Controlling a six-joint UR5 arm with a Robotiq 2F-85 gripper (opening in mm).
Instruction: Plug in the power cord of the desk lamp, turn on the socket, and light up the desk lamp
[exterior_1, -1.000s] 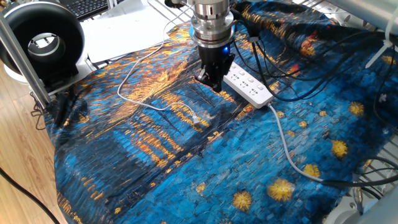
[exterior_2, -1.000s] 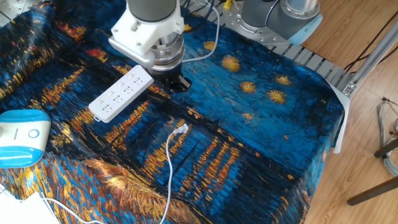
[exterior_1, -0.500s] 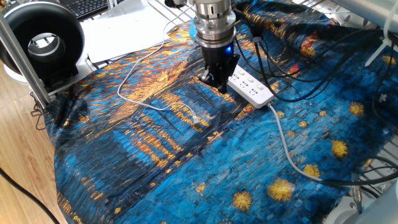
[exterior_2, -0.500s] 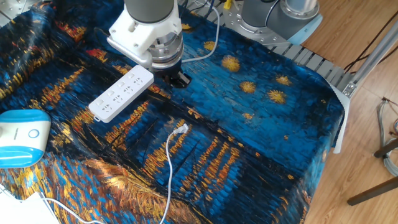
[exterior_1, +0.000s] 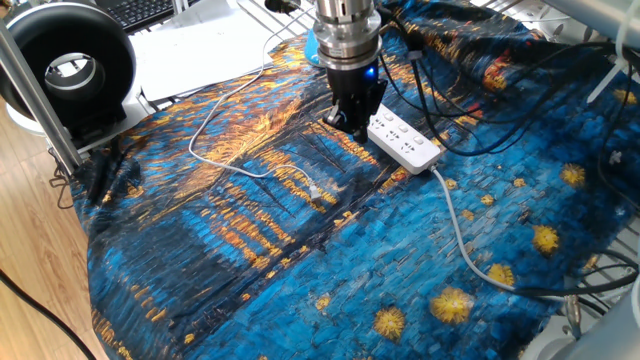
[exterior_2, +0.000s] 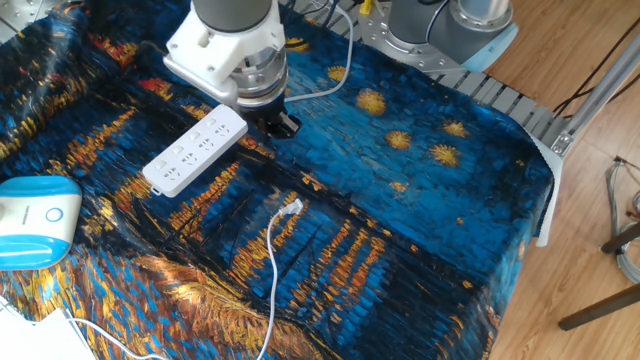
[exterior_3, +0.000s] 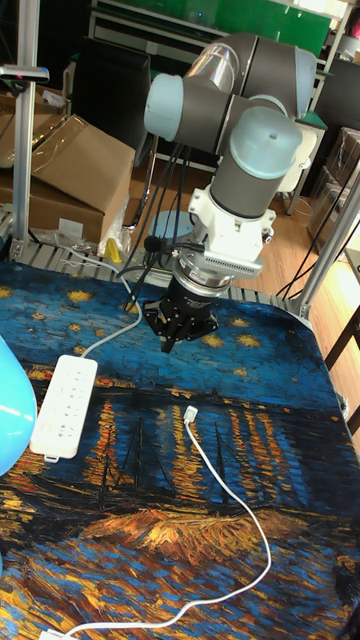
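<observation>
The thin white power cord (exterior_2: 272, 268) lies loose on the blue patterned cloth, and its small plug (exterior_2: 292, 208) (exterior_1: 315, 190) (exterior_3: 190, 412) rests flat with nothing holding it. The socket, a long white strip (exterior_2: 195, 150) (exterior_1: 400, 140) (exterior_3: 62, 405), lies beside it with its outlets facing up. My gripper (exterior_1: 352, 122) (exterior_2: 280, 125) (exterior_3: 170, 338) hangs well above the cloth at the strip's end, a short way beyond the plug. Its black fingers look slightly apart and hold nothing. The pale blue and white desk lamp base (exterior_2: 35, 220) sits at the cloth's edge.
The strip's thick pale-grey cable (exterior_1: 460, 235) trails across the cloth. Black cables (exterior_1: 470, 95) drape behind the arm. A black round fan (exterior_1: 65, 65) and white papers (exterior_1: 190, 55) stand past the cloth. My arm's own base (exterior_2: 450, 25) is at the back.
The gripper has drifted a little farther from the plug, toward the far end of the strip. The cord, the plug and the strip have not moved.
</observation>
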